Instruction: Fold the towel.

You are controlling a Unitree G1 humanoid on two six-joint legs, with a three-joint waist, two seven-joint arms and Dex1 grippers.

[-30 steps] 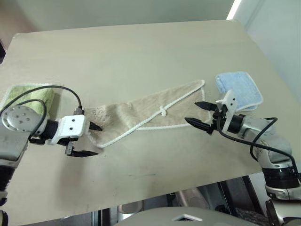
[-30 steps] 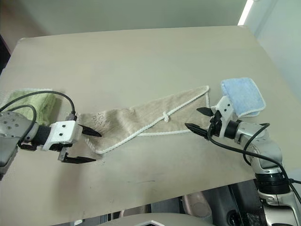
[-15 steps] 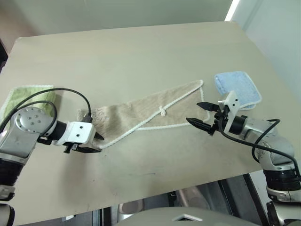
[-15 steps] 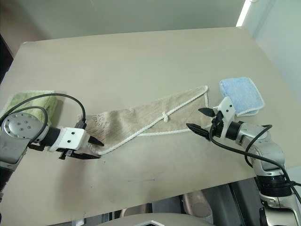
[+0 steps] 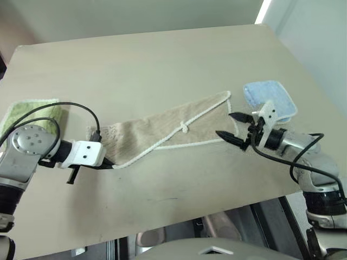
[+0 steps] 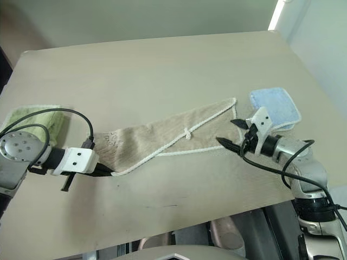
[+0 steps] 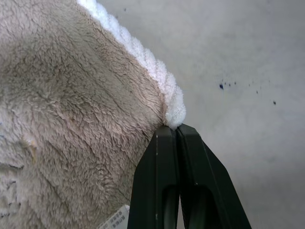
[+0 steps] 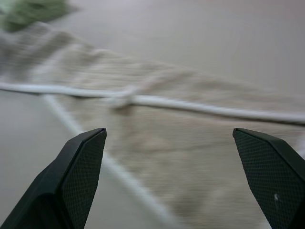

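I have the left gripper (image 7: 177, 128) pinched closed on the near-left corner of the beige towel (image 5: 162, 130), right at its white corded edging (image 7: 157, 76). The towel lies flat on the table (image 5: 162, 65), its long axis running from that corner up and away to the right, where its far end sits just beside the folded light blue towel (image 5: 269, 100). My right gripper (image 5: 234, 127) hovers with jaws spread wide just off that right end, pointing left along the cloth, not yet touching it. That end is the right arm's to take. A lime-green folded towel (image 5: 30, 114) rests far left.
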